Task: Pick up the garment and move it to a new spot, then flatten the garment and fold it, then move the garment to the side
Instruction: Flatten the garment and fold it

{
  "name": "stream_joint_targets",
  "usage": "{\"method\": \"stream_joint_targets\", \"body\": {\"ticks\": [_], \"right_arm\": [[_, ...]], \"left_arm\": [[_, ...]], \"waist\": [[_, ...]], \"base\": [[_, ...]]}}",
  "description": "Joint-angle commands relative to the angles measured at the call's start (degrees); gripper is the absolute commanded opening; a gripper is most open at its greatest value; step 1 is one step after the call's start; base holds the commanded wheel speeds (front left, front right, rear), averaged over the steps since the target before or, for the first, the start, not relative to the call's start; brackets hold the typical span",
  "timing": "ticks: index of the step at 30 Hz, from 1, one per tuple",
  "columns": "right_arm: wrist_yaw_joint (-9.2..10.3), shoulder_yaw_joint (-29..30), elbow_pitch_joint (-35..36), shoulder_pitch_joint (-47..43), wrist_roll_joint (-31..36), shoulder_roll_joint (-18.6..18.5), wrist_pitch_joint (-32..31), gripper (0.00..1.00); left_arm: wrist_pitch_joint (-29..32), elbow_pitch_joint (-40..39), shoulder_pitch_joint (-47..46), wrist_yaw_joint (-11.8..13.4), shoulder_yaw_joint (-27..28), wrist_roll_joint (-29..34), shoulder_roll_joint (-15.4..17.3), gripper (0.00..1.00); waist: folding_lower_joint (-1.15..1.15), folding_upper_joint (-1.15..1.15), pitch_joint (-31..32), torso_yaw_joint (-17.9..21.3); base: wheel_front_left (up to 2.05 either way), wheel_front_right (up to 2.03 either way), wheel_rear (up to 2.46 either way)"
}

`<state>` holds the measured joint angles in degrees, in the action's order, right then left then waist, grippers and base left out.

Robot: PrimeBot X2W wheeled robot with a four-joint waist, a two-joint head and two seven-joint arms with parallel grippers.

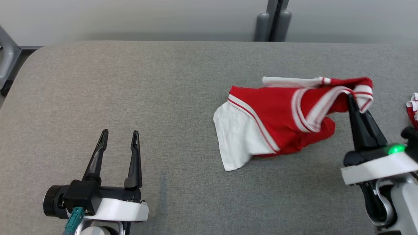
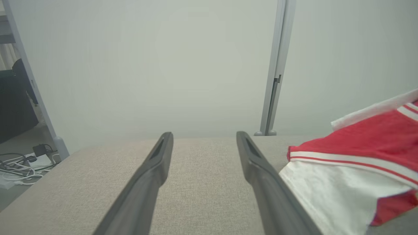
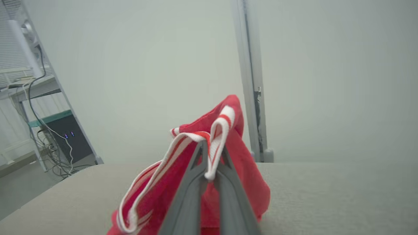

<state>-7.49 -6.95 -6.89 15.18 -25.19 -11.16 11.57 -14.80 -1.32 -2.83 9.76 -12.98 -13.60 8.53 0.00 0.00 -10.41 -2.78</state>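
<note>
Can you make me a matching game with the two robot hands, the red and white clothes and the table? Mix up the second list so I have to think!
Things:
1. left gripper
2. right gripper
3. garment
4. table

What fits:
A. red and white, crumpled
B. grey and flat
C. open, holding nothing
D. shut on a striped edge of cloth

Right pairs: 1-C, 2-D, 3-A, 4-B

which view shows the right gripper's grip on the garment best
Right wrist view: the right gripper is shut on striped trim of the garment. Head view shows the whole garment; left wrist view, one red-and-white corner.
</note>
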Motion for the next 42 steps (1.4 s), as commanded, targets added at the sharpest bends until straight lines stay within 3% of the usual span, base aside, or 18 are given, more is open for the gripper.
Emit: {"method": "stream_joint_targets", "body": {"ticks": [1,9,15,17,18,28,42], "right_arm": [[-0.01,0.81,-0.5,-1.06,-0.05,0.04,-0.24,0.0],[-0.01,12.11,-7.15,-10.75,-1.35,2.44,0.5,0.0],[-0.01,11.28,-15.48,-9.88,-2.19,2.06,1.18,0.0],[-0.01,9.7,-16.67,-9.23,-1.81,1.48,1.32,0.71],[-0.01,9.43,-16.8,-8.94,-1.4,1.08,1.64,1.0],[-0.01,8.28,-9.96,-9.96,5.27,-0.7,1.6,1.0],[-0.01,7.3,6.24,-17.39,13.55,2.65,-6.93,1.0]], "left_arm": [[0.0,-0.17,-0.83,0.39,0.15,0.32,0.51,1.0],[0.78,-1.07,-1.29,1.04,-0.08,0.8,0.94,1.0],[1.16,-1.63,-0.71,1.56,-0.11,0.72,1.14,1.0],[1.45,-1.73,-0.38,1.71,0.01,0.69,1.37,1.0],[1.53,-1.75,-0.16,1.93,0.07,0.78,1.5,1.0],[2.08,-2.12,3.57,3.34,0.83,-0.15,2.12,1.0],[3.9,-3.96,10.54,4.45,1.04,-1.07,3.65,1.0]], "waist": [[0.0,0.0,-0.63,0.82],[0.0,0.0,-1.94,2.67],[0.0,0.0,-1.84,3.65],[0.0,0.0,-1.54,4.02],[0.0,0.0,-1.31,4.19],[0.0,0.0,2.98,6.08],[0.0,0.0,7.86,7.44]], "base": [[0.0,0.0,0.0],[0.0,0.0,0.0],[0.0,0.0,0.0],[0.0,0.0,0.0],[0.0,0.0,0.0],[0.0,0.0,0.0],[0.0,0.0,0.0]]}}
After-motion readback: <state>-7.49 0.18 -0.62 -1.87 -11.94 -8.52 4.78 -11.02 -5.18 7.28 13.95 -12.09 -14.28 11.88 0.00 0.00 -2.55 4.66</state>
